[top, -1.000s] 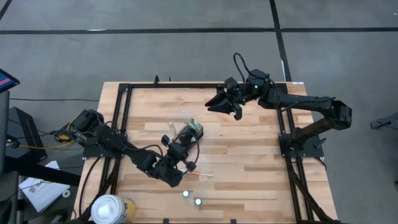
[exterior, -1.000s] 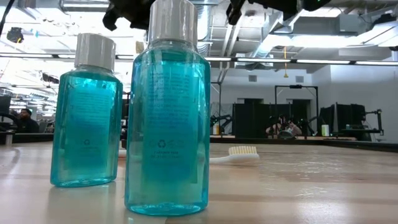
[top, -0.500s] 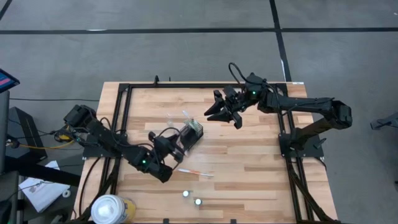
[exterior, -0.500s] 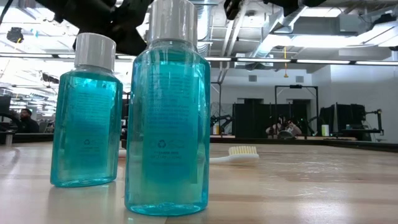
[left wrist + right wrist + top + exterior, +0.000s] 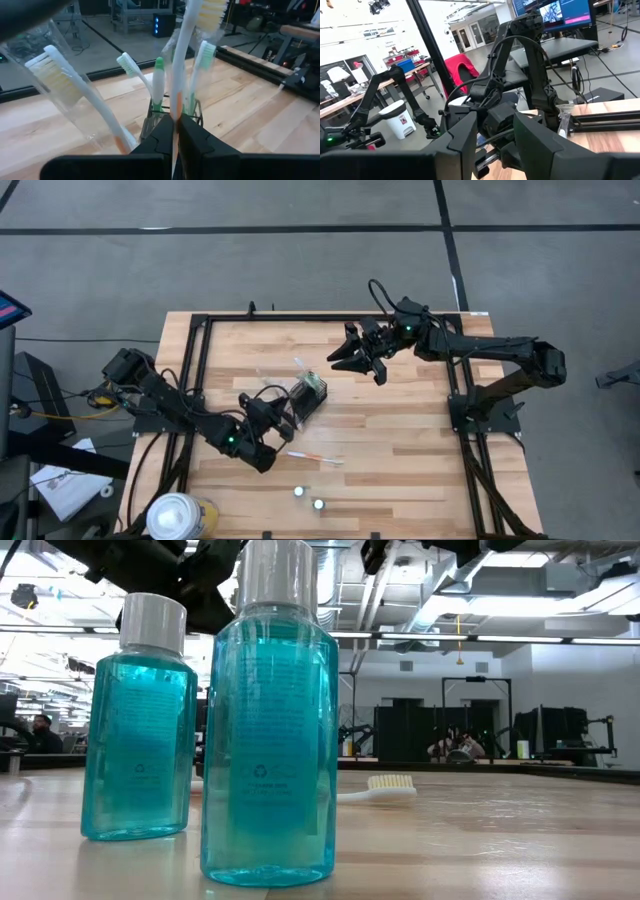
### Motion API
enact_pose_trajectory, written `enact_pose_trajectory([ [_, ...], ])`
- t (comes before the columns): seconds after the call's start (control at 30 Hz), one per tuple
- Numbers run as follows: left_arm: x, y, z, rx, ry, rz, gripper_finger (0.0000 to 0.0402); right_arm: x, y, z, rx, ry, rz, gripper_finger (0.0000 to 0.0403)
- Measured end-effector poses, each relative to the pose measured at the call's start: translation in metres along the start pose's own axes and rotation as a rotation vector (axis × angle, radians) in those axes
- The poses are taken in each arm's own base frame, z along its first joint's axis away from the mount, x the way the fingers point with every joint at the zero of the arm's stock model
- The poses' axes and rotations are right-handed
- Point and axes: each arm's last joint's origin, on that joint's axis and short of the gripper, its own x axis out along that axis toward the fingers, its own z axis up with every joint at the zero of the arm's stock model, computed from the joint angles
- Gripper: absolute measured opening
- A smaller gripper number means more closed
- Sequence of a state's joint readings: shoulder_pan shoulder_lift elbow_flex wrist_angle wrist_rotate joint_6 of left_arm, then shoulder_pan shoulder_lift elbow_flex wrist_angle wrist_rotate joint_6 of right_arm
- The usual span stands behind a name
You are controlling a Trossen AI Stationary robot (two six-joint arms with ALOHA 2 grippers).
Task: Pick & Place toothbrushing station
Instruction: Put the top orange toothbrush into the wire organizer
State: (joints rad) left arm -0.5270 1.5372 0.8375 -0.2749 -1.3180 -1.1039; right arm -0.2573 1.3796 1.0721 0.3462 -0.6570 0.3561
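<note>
The black wire-mesh holder (image 5: 308, 396) stands mid-table with several white toothbrushes (image 5: 158, 75) sticking out of it, green parts showing. My left gripper (image 5: 283, 417) is right beside its left side, shut on one white and orange toothbrush (image 5: 187, 60). A wrapped toothbrush (image 5: 65, 85) leans out beside it. Another toothbrush (image 5: 315, 457) lies flat on the table nearer the front. My right gripper (image 5: 352, 360) hovers open above the table, a little right of the holder, with nothing between its fingers. My left gripper pinches the toothbrush's handle (image 5: 174, 114) between its two fingertips (image 5: 162, 135), in front of the holder. The fingers come nearly level from the table's left and lie across the handle. The brush rises from the fingers, bristle head (image 5: 212, 10) uppermost; its lower end is hidden by the fingers.
Two blue mouthwash bottles (image 5: 270, 720) (image 5: 140, 720) with white caps stand near the table's front edge (image 5: 308, 498). A white-and-yellow round container (image 5: 178, 516) sits at the front left corner. A black frame (image 5: 200, 320) borders the tabletop.
My left gripper has drawn back toward the table's left edge, sunk a little and rolled about its own axis. It stays shut. It is now beside the holder and is still moving slowly.
</note>
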Motion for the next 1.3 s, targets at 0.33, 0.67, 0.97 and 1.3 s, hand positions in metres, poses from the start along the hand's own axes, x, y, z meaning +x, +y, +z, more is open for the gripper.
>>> enact_pose_trajectory([
  [0.33, 0.001, -0.014, 0.011, -0.04, -0.06, -0.021, 0.0003, 0.0, 0.0, 0.0, 0.0, -0.004, -0.002, 0.012],
  [0.67, 0.003, -0.014, 0.01, -0.012, -0.039, -0.032, 0.0003, -0.002, -0.003, 0.002, -0.018, -0.011, -0.013, 0.012],
  [0.97, 0.011, -0.006, 0.033, 0.11, -0.04, -0.015, 0.0003, -0.003, -0.004, 0.003, -0.018, -0.019, -0.015, 0.012],
  [1.3, 0.015, -0.003, 0.043, 0.085, -0.006, -0.049, 0.0003, -0.003, -0.003, 0.005, -0.028, -0.034, -0.01, 0.012],
])
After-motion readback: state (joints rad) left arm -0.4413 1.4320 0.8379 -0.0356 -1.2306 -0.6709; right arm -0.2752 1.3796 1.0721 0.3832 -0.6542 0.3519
